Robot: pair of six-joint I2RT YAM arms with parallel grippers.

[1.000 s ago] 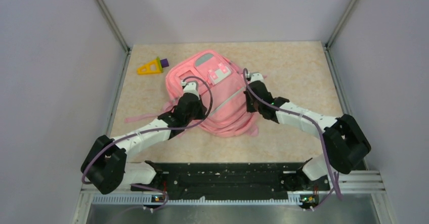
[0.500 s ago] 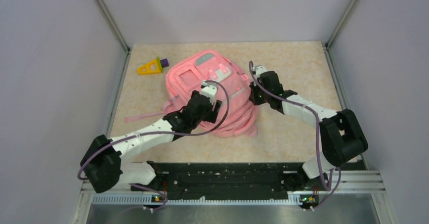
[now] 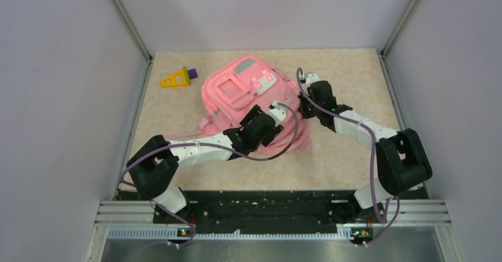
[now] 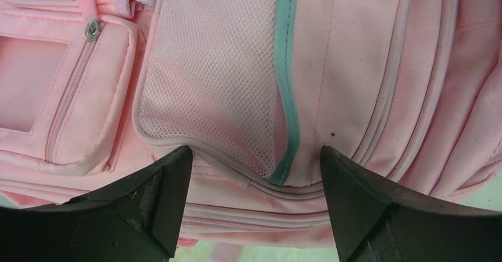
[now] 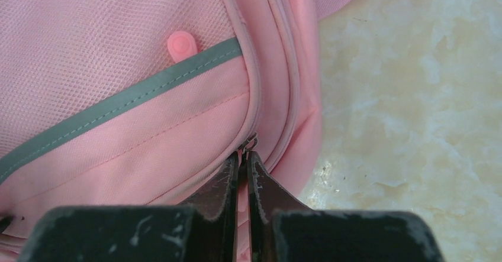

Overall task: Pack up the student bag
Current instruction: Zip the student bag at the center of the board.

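Pink bag (image 3: 240, 87): zip pull (image 5: 249, 144) being pinched by right gripper (image 5: 243, 157), likely for opening; left gripper (image 4: 254, 151) being held spread over mesh pocket (image 4: 207, 78)

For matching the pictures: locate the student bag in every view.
Top external: student bag at table centre, between the arms.
Left wrist: fills the picture behind the open left claw.
Right wrist: left half; right claw pinches its zipper pull.
Shared landmark: grey-green stripe, both wrist views.

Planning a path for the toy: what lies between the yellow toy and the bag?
Nothing. In the top view only a short stretch of bare table separates the yellow toy from the bag.
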